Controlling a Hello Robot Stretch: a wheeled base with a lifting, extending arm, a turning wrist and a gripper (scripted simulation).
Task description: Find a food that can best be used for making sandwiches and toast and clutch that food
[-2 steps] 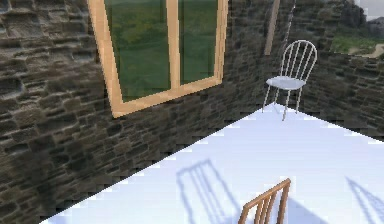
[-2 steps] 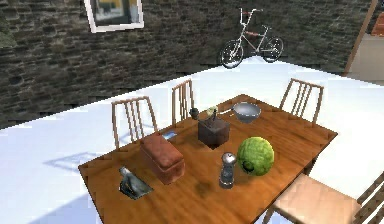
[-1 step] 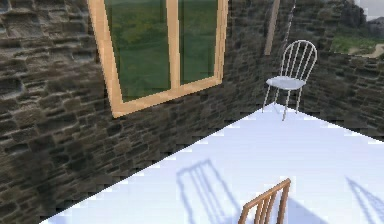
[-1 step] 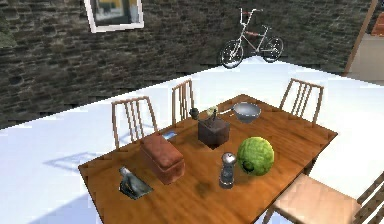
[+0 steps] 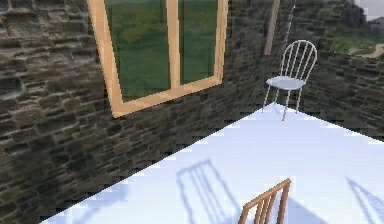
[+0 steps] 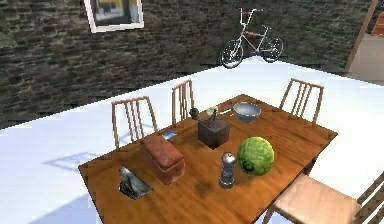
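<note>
One brown loaf on the worktop, not yet grasped.

Search looks done, I judge: the loaf point(image 6: 163, 158) lies on the wooden worktop point(image 6: 295, 140), toward the arm side view's left, with a potted plant point(image 6: 211, 130), a green leafy head point(image 6: 256, 155) and a grey shaker point(image 6: 228, 170) nearby. The approach and the grip remain. Jaws: cannot tell their state. Three chairs point(image 6: 133, 115) line the far edge and a seat point(image 6: 315, 200) crowds the near corner. Ahead, bare floor point(image 5: 300, 160) runs to a stone wall with a window point(image 5: 165, 50) and a white chair point(image 5: 290, 75), room enough to turn.
</note>
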